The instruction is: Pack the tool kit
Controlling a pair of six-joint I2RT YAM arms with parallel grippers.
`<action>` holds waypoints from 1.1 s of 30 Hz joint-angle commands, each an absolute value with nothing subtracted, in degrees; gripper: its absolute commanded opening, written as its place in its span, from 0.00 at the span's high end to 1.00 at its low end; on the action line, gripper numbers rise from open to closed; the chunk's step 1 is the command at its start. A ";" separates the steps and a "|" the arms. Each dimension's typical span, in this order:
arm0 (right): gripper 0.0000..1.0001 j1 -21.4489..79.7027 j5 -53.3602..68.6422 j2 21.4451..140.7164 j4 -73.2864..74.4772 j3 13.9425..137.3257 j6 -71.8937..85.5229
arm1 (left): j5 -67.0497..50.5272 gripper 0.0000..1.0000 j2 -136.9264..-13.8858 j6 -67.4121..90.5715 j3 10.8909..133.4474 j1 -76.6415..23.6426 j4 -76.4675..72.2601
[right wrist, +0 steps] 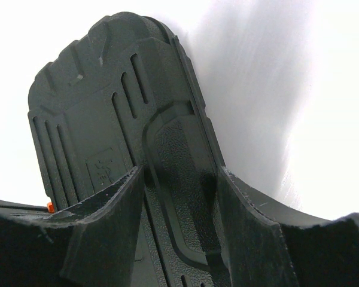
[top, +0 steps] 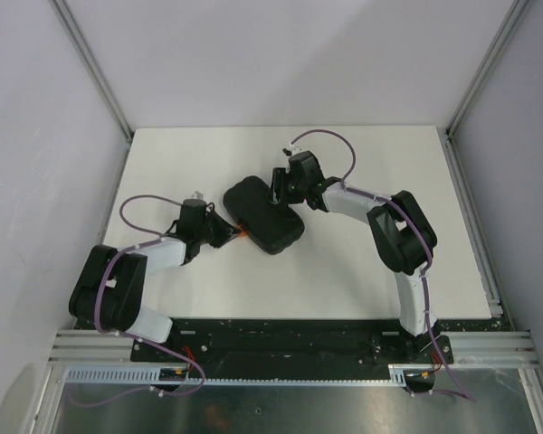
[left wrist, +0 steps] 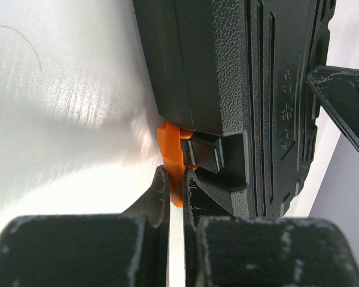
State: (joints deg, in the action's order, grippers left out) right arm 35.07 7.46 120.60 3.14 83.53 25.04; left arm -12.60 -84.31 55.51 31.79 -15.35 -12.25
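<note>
Tool kit lies shut near the middle of the white table, slightly toward the far side, its lid down on its base and no loose tools in sight around it. At the near-left edge of the case the orange latch sticks out of its moulded recess, and the left gripper has its fingers pressed together on the thin end of that tab, pinching it from both sides. The right gripper is at the opposite, far edge of the case with its fingers closed on that edge, gripping it between them. Their tips press against the textured plastic. I judge that the packing proper is over and the step in hand is fastening the case, with one arm steadying the lid while the other works the latch. The tab seems to stand away from its catch and not snapped home, so the next move probably calls for a short swing of the left wrist to fold the latch over the lid's edge until it seats. The right arm should bear down so the case neither slides nor gapes. The pinch sits far out on the tab and could slip off.
</note>
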 commanded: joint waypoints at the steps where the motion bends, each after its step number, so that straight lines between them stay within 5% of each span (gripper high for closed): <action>1: 0.46 37.61 5.63 130.22 24.39 77.70 21.10 | -15.15 1.00 -82.17 54.73 36.67 -15.56 -17.14; 33: 0.46 39.14 6.69 130.35 24.03 77.72 21.52 | -17.11 1.00 -84.69 53.11 50.67 -15.65 -9.40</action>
State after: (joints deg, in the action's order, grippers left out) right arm 35.57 7.81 120.92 2.02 83.68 25.50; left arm -11.11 -86.76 53.41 42.83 -15.35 4.27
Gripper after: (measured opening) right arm 0.548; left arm 0.047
